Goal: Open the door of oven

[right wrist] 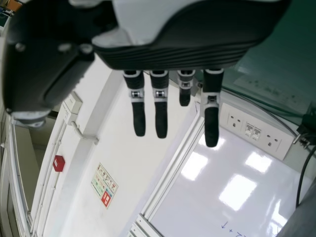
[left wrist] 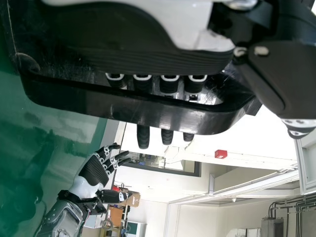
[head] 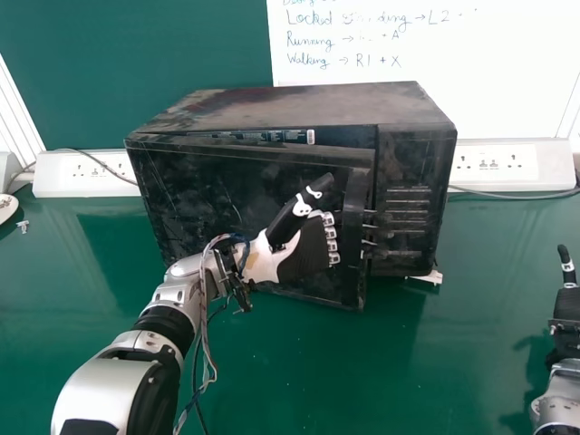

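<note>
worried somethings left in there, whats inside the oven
The door stands ajar from the oven, and the narrow gap above it shows a dark printed strip. The door covers the inside itself, so any contents cannot be told.

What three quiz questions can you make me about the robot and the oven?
1. True or false: the door of the oven is a bit open.

2. Which has its fingers through the handle?
A. The right hand
B. The left hand
C. Neither one

3. Fill in the colour: the table under the oven is ____.

Key: 1. true; 2. B; 3. green
</note>
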You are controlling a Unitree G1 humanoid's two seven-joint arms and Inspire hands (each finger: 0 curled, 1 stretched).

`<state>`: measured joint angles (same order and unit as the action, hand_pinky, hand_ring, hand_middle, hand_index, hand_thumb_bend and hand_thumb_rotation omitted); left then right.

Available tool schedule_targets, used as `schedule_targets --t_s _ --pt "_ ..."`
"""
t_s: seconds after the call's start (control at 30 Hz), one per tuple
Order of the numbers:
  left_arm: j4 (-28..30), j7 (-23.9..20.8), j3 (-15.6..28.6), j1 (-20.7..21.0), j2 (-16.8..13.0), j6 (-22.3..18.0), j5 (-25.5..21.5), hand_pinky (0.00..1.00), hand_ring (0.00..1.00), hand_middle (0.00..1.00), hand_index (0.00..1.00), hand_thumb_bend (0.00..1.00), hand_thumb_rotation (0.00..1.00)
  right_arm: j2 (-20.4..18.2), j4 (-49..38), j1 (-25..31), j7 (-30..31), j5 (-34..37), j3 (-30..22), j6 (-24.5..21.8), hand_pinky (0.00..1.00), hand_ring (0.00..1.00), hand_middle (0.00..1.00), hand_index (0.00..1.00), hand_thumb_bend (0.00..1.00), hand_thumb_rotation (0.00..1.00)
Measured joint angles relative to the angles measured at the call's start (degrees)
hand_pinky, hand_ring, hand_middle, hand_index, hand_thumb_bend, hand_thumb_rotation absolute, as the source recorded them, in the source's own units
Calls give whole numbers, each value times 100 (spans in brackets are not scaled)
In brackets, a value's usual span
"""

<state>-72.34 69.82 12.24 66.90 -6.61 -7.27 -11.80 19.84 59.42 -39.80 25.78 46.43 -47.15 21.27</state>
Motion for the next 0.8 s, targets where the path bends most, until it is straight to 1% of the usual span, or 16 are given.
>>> schedule_targets --t_s 0.07,0.2,0.37,0.47,0.6,0.8 --pt "0 51 -5 0 -13 -2 3 49 67 77 76 94 95 0 -3 0 0 0 1 0 53 67 78 81 100 88" --pt "0 136 -21 7 -37 -53 46 47 67 77 75 93 95 0 -3 0 -9 -1 3 1 53 64 74 79 100 89" --pt "-1 214 -32 8 -48 -121 63 45 64 75 75 92 95 0 -4 0 -107 -13 18 3 53 63 73 80 100 89" --pt "-1 272 -34 8 -57 -161 71 45 64 74 75 91 96 0 -4 0 -104 -13 28 3 52 63 74 79 100 89" --pt "-2 331 -34 7 -64 -198 72 45 64 74 75 90 96 0 -4 0 -107 -14 32 3 51 61 72 77 100 89" --pt "-2 408 -34 7 -76 -242 72 45 65 75 75 90 96 0 -4 -1 -157 -44 43 12 49 59 70 77 100 89"
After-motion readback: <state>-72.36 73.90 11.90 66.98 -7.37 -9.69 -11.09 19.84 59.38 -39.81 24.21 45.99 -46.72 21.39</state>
